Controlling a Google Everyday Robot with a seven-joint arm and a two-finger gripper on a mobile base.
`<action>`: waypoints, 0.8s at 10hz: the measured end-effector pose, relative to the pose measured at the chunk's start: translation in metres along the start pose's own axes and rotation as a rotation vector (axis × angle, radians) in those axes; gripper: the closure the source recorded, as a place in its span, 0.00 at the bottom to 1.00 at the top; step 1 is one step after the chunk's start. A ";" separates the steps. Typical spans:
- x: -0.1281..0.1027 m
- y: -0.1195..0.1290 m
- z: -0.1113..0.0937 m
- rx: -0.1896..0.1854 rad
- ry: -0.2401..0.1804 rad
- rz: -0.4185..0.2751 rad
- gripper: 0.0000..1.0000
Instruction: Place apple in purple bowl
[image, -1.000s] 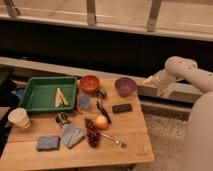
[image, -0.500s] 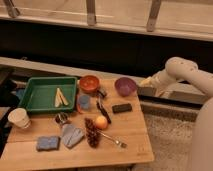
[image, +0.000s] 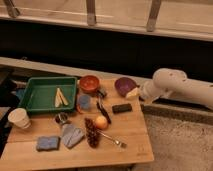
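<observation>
The apple (image: 101, 122) is a small yellow-orange fruit lying on the wooden table (image: 130, 137), right of a dark brown bunch (image: 90, 132). The purple bowl (image: 123, 85) stands at the table's far right edge. The orange-red bowl (image: 89, 83) stands to its left. My gripper (image: 132, 93) hangs at the end of the white arm (image: 172, 87), just right of the purple bowl and well above the height of its rim. It is well away from the apple.
A green tray (image: 42, 95) with pale sticks sits at the left. A paper cup (image: 19, 118), blue sponge (image: 48, 143), grey cloth (image: 72, 135), metal cup (image: 62, 119), blue cup (image: 83, 102), black block (image: 122, 108) and a fork (image: 116, 141) lie about. Dark wall behind.
The arm has swung left, bringing the gripper closer to the purple bowl's right rim. Objects on the table have not moved.
</observation>
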 end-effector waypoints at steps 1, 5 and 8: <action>0.015 0.020 0.006 -0.006 -0.001 -0.035 0.29; 0.034 0.054 0.018 -0.028 0.014 -0.087 0.29; 0.036 0.059 0.019 -0.035 0.013 -0.097 0.29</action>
